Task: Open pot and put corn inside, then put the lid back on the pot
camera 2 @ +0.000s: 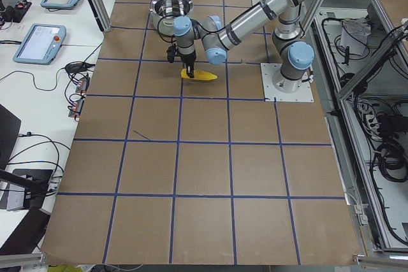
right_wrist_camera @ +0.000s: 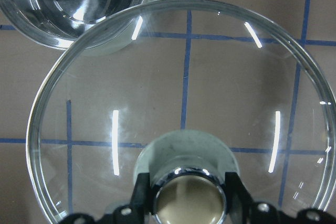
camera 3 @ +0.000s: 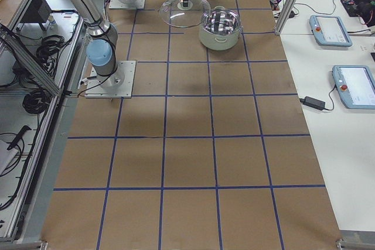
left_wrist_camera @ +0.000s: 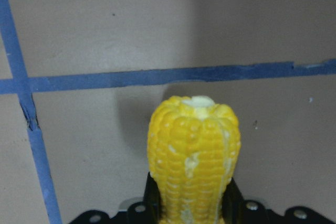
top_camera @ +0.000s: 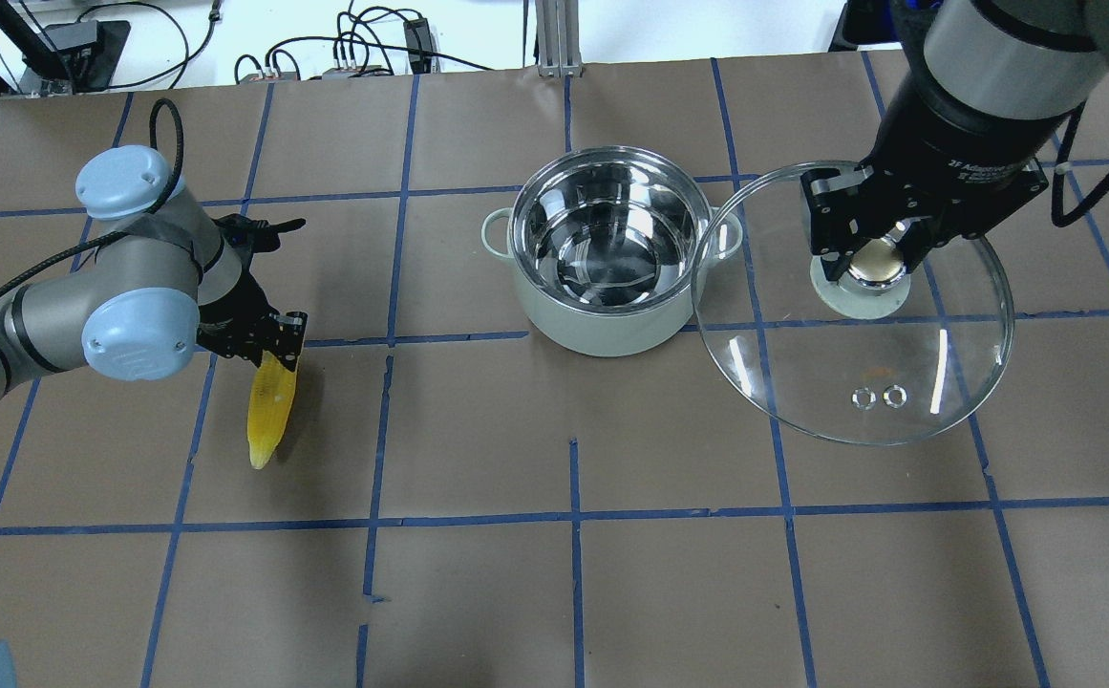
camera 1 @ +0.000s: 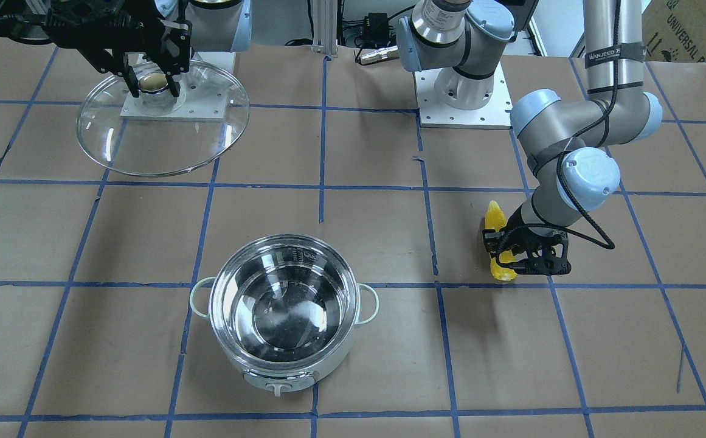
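Note:
The pot stands open mid-table, its steel inside empty; it also shows in the front view. My right gripper is shut on the knob of the clear glass lid and holds it above the table just right of the pot, its rim overlapping the pot's handle. In the front view the lid hangs under that gripper. My left gripper is shut on the thick end of the yellow corn, at or just above the table, far left of the pot. The left wrist view shows the corn between the fingers.
Brown paper with a blue tape grid covers the table. The two arm base plates sit on the robot's side. Cables and boxes lie beyond the table's far edge. Bare paper lies between the corn and the pot.

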